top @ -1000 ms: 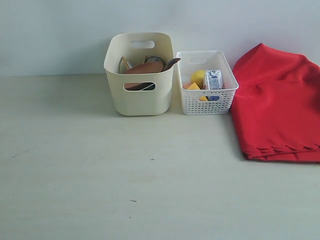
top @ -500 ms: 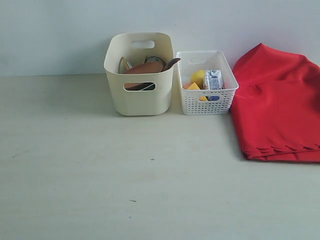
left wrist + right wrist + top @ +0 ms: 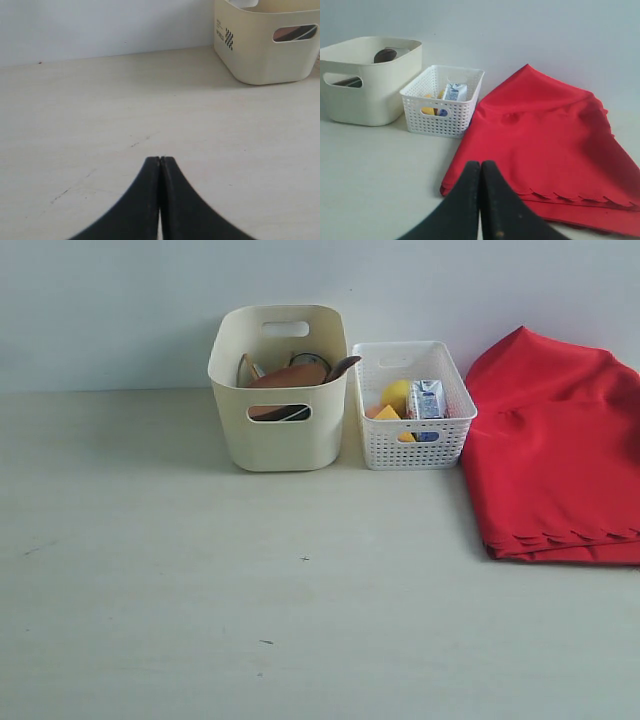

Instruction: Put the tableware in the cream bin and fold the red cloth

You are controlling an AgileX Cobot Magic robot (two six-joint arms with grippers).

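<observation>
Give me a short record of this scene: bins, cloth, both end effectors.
cream bin: holds the tableware
white basket: right beside the cream bin, holds a milk carton and yellow food
red cloth: folded in layers, right of the white basket
left end effector: shut, empty
right end effector: shut, empty

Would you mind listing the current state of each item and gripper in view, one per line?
cream bin: upright, tableware inside
white basket: upright, holds food
milk carton: standing upright in white basket
red cloth: folded in layers, on table with back part up against the wall
left gripper: jaws shut, empty
right gripper: jaws shut, empty
</observation>
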